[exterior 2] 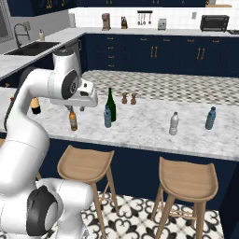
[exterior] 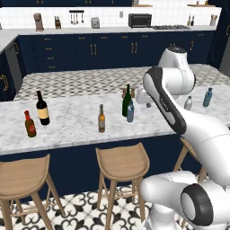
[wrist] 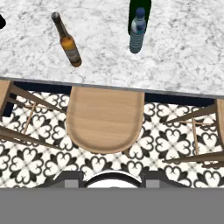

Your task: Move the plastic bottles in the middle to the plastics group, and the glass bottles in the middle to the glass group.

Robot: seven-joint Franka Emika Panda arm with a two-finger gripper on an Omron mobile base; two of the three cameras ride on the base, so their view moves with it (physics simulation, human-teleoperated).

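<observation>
On the far left of the marble counter (exterior: 76,121), the left base view shows the glass group: a small red-brown bottle (exterior: 29,124) near the front edge and, just right and slightly behind it, a black wine bottle (exterior: 42,108) with a cream label. Both stand upright. The right base view hides most of this pair behind the arm; a dark shape at the arm's left edge may be one of them, but I cannot tell which.

Toward the middle stands the amber beer bottle (exterior: 101,119) (exterior 2: 73,120) (wrist: 68,41), upright and alone, apart from its neighbours. Further right, the green wine bottle (exterior: 127,101) (exterior 2: 111,105) (wrist: 139,8) stands with the small blue-grey plastic bottle (exterior: 130,111) (exterior 2: 108,116) (wrist: 137,31) just in front of it, on the near side; touching or merely close, I cannot tell. The hand view looks down on these three and on a wooden stool (wrist: 104,118) below the counter edge.

Behind the wine bottle sit two small brown shakers (exterior 2: 129,98), plain in the right base view.

On the right is the plastics group: a pale grey bottle (exterior: 188,103) (exterior 2: 173,123), then a bright blue dark-capped bottle (exterior: 207,97) (exterior 2: 211,118), well apart from the middle bottles.

The gripper (exterior 2: 77,109) hangs high on the robot's side of the counter, short of its front edge, holding nothing; how wide its jaws stand I cannot tell.
</observation>
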